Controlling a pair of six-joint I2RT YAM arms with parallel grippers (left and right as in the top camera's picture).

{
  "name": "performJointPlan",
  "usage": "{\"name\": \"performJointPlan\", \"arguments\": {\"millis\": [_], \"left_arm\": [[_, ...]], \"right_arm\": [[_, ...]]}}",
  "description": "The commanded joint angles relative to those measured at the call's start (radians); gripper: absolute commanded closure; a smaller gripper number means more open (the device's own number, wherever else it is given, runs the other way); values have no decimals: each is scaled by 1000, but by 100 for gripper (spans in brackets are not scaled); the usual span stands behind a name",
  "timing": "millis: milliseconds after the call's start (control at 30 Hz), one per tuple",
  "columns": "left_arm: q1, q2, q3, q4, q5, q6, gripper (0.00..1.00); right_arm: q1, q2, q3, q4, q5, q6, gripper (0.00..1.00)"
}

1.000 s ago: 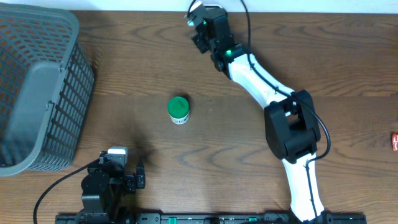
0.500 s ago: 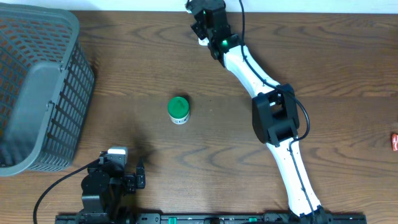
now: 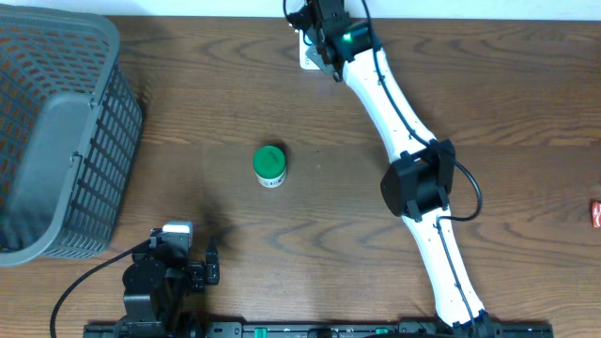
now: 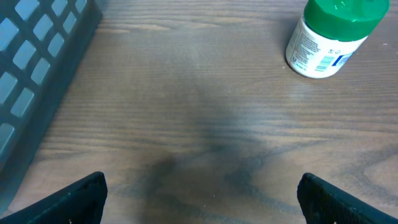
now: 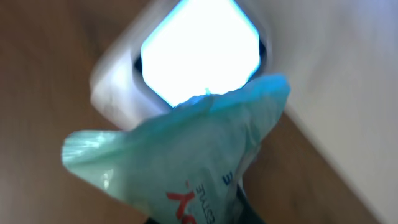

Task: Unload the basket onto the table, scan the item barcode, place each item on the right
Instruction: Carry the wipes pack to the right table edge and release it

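Observation:
My right gripper is at the table's far edge, shut on the item, a pale teal plastic packet with red and blue print. The packet hangs close in front of the white scanner, whose window glows bright. From overhead the scanner shows just left of the gripper. No barcode shows on the packet. The packet hides my right fingers almost entirely. Low at the front left, my left gripper is open with nothing but bare wood between its fingers.
A white bottle with a green lid stands mid-table, also at the upper right in the left wrist view. A grey mesh basket fills the left side. A small red object lies at the right edge.
My right arm has stretched out and swung its gripper slightly right along the far edge, bringing the packet over the scanner. The left arm and the bottle have not moved.

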Motion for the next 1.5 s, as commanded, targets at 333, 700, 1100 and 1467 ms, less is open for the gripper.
{"name": "performJointPlan", "arguments": {"millis": [333, 700, 1100, 1467], "left_arm": [[3, -2, 2, 0, 6, 6, 2], [3, -2, 2, 0, 5, 6, 2], [3, -2, 2, 0, 5, 6, 2], [3, -2, 2, 0, 5, 6, 2]], "right_arm": [[-379, -125, 53, -658, 220, 485, 99], [-776, -113, -53, -592, 183, 667, 95], [-933, -113, -336, -383, 158, 655, 35], [-929, -306, -331, -384, -131, 664, 1]]}}
